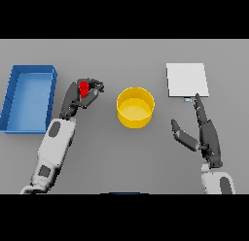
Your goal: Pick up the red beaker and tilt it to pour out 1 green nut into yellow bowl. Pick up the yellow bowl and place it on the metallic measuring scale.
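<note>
1. Red beaker [84, 88] sits mostly hidden inside the left hand [82, 94], toward the left side of the grey table [107, 152], between the blue bin and the yellow bowl.
2. Only a small red patch peeks out between the dark fingers; shape and rim too covered to make out.
3. Left hand curled round the red beaker, fingers and thumb wrapped over it, white and grey arm reaching up from the table's near edge.
4. Cannot tell if any green nut is inside; too hidden.
5. Yellow bowl [135, 107] round, smooth, open on top, near the middle of the table, standing apart from both hands.
6. Inside of the yellow bowl looks plain yellow; nothing clear to see in it.
7. Metallic measuring scale [187, 79] flat, pale, square-looking, toward the far right side of the table, with a tiny bit sticking out at its near edge.
8. Right hand [202, 130] spread wide and flat, fingers straight, holding nothing, one fingertip pointing at the near edge of the scale; cannot tell if touching.
9. Blue bin [14, 101] long, box-shaped, with low walls, at the table's left edge, its near left corner cut off from sight.
</note>
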`<state>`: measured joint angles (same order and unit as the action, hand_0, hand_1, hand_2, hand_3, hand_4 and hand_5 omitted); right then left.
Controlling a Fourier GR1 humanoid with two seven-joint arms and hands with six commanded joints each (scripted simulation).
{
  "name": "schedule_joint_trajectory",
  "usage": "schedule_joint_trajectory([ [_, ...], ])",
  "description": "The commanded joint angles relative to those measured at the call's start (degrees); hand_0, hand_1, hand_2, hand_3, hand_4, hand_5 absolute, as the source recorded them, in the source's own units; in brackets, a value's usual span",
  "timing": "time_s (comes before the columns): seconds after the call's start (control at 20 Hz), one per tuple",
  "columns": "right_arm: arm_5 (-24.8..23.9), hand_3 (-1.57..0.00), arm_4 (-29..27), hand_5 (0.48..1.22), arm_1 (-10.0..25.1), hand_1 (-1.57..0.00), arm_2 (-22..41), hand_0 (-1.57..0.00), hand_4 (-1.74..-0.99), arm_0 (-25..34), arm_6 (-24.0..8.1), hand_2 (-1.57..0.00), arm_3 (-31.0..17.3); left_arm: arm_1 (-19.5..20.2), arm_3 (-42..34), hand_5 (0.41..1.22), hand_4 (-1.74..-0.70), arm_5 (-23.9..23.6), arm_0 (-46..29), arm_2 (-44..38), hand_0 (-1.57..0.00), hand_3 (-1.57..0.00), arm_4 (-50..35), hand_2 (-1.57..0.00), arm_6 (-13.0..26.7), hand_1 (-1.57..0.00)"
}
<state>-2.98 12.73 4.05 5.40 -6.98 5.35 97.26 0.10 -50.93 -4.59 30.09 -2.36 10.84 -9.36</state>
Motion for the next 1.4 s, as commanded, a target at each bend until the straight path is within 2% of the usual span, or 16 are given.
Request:
schedule_joint_trajectory([
  [0.0,0.26,0.00,-0.27,0.646,0.14,0.00,0.04,0.00,-1.259,-0.41,-0.13,0.00,0.94,-0.44,0.17,1.148,-1.52,-0.30,0.06,-0.15,-1.33,-1.27,0.10,-1.35,0.15,-1.34],
  [0.05,0.10,0.00,0.02,0.645,0.06,0.00,0.19,0.00,-1.257,-0.10,-0.50,0.00,1.00,-0.62,0.10,1.162,-1.51,-0.37,0.18,-0.38,-1.38,-1.33,0.18,-1.40,1.00,-1.39],
  [0.25,0.62,0.00,-1.01,0.646,0.70,0.00,-0.52,0.00,-1.262,-1.33,1.09,0.00,1.34,-1.07,-0.86,1.132,-1.64,-1.79,0.15,-1.58,-1.49,-1.47,-2.39,-1.50,-1.13,-1.50],
  [0.55,0.24,0.00,0.32,0.654,0.77,0.00,0.14,0.00,-1.263,-0.86,0.87,0.00,1.85,-0.08,-10.11,1.114,-1.72,-3.43,-0.95,2.75,-1.55,-1.54,-1.73,-1.55,1.93,-1.55],
  [0.7,0.54,0.00,0.65,0.663,0.96,0.00,0.42,0.00,-1.257,-1.37,1.01,0.00,1.66,4.10,-13.57,1.121,-1.73,-1.53,0.60,7.46,-1.56,-1.56,2.50,-1.56,8.27,-1.56],
  [0.8,-0.13,0.00,1.57,0.671,0.85,0.00,0.63,0.00,-1.256,-1.70,1.00,0.00,2.03,6.35,-14.05,1.125,-1.73,-0.18,1.49,10.69,-1.56,-1.56,5.43,-1.56,11.15,-1.56],
  [1.05,-0.03,0.00,1.80,0.678,1.00,0.00,0.75,0.00,-1.256,-1.91,-1.43,0.00,3.13,8.06,-13.58,1.112,-1.73,0.52,4.18,15.47,-1.56,-1.56,8.86,-1.56,15.49,-1.56],
  [1.1,0.17,0.00,1.77,0.680,0.97,0.00,0.90,0.00,-1.254,-1.84,-0.99,0.00,2.87,8.57,-13.96,1.114,-1.73,0.49,4.76,16.64,-1.57,-1.56,9.99,-1.57,17.07,-1.57],
  [1.25,0.14,0.00,1.60,0.685,1.06,0.00,0.59,0.00,-1.252,-0.70,-2.00,0.00,2.62,11.00,-12.94,1.131,-1.74,0.57,7.75,22.21,-1.57,-1.57,16.72,-1.57,21.62,-1.57],
  [1.35,0.69,0.00,1.14,0.689,0.53,0.00,1.17,0.00,-1.255,-1.55,-1.38,0.00,3.28,12.56,-12.68,1.132,-1.74,1.84,9.73,26.68,-1.57,-1.57,21.40,-1.57,23.88,-1.57],
])
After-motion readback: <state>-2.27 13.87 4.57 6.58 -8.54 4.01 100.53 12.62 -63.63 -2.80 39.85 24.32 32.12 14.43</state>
